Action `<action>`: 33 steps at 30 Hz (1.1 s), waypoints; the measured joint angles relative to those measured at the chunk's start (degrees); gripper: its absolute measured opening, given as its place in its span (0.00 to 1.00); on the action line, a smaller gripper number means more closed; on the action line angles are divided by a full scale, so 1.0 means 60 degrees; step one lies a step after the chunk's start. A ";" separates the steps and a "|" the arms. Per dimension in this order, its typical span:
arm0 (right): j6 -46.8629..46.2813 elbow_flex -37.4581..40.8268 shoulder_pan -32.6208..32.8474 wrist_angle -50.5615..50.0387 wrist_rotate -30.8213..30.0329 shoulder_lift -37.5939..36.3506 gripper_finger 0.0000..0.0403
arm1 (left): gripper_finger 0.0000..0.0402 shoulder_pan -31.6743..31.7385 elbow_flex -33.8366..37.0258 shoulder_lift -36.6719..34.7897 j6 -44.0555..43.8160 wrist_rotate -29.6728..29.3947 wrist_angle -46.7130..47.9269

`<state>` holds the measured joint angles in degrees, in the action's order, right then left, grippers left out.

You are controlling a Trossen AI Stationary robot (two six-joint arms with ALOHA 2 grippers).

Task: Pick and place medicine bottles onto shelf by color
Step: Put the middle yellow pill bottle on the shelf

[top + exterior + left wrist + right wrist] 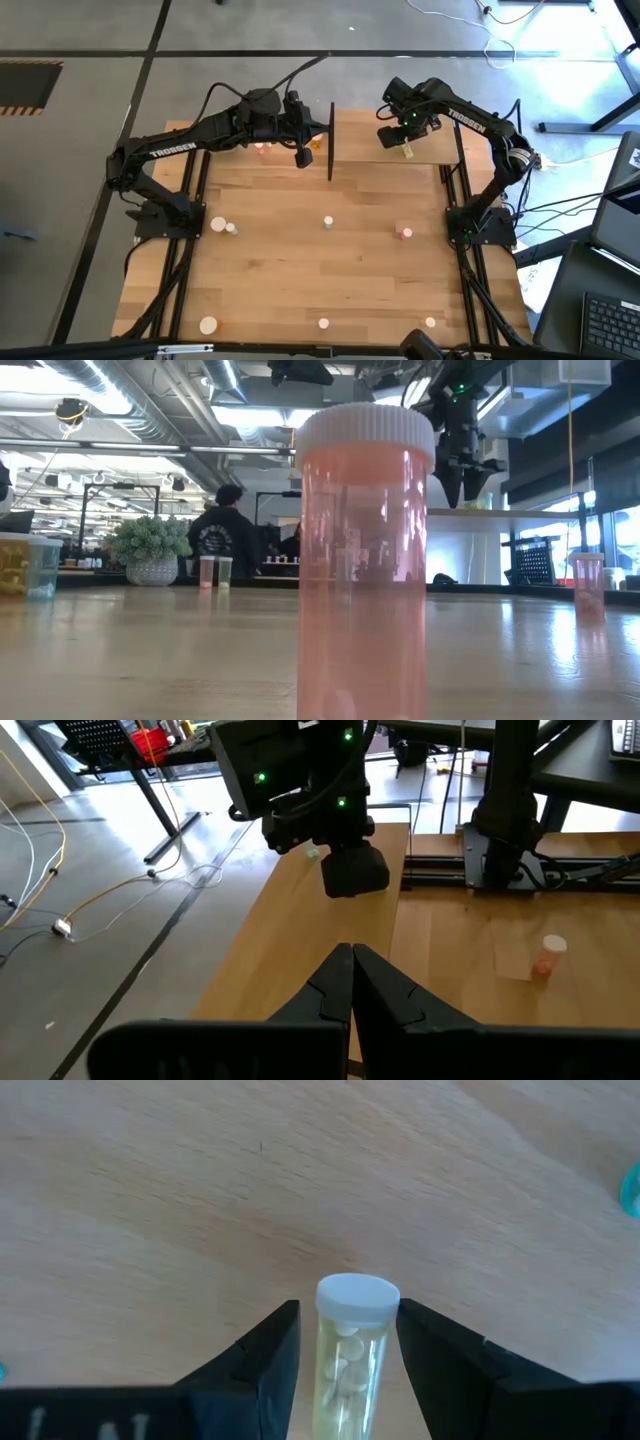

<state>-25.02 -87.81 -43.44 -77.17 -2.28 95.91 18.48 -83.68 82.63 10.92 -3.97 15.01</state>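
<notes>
The shelf (380,150) is a light-wood board with black posts at the table's far side. My right gripper (348,1315) is over its right part, part open around a yellowish medicine bottle (352,1345) with a white cap, also seen as the yellowish bottle (407,150). My left gripper (352,965) hovers shut just left of the shelf, as the left gripper (304,156) shows, touching nothing. Orange bottles (262,148) stand on the tabletop near it. Several small bottles stand on the tabletop, among them a green one (328,222) and a pink one (405,233). A pink-red bottle (362,560) fills the low view. My right gripper has its two open fingers around the yellowish bottle, at the body just under the white cap (357,1293). The fingers (270,1355) come almost straight down from above. Whether the bottle rests on the shelf on its bottom or on its side I cannot tell.
A black post (330,140) stands at the shelf's left end, between the two grippers. More bottles stand near the table's near edge (208,325) (430,322) and on the left (217,225). Beyond the table are a plant ball (150,545) and a person (225,525).
</notes>
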 joint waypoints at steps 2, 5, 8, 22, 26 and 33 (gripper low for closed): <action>0.0004 0.0000 0.0000 0.0018 -0.0002 0.0086 0.42 | 0.00 0.0000 0.0000 0.0000 0.0000 0.0000 -0.0001; -0.0032 0.0000 0.0000 0.0019 -0.0004 0.0174 0.42 | 0.00 0.0000 0.0000 0.0000 0.0003 0.0000 -0.0001; -0.0025 0.0000 0.0000 0.0056 -0.0072 0.0195 0.42 | 0.00 0.0000 0.0000 0.0000 0.0004 0.0000 -0.0001; -0.0018 0.0000 0.0000 0.0106 -0.0117 0.0188 0.29 | 0.00 0.0000 0.0000 0.0000 0.0015 0.0000 0.0001; -0.0003 -0.0004 0.0004 0.0106 -0.0117 0.0184 0.29 | 0.00 0.0000 0.0000 0.0000 0.0020 0.0000 0.0001; 0.0228 -0.0004 0.0004 0.0244 -0.0162 0.0184 0.29 | 0.00 0.0000 0.0000 0.0000 0.0022 0.0000 -0.0001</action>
<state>-23.65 -87.83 -43.42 -75.71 -3.25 97.01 18.48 -83.68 82.63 11.05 -3.97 15.01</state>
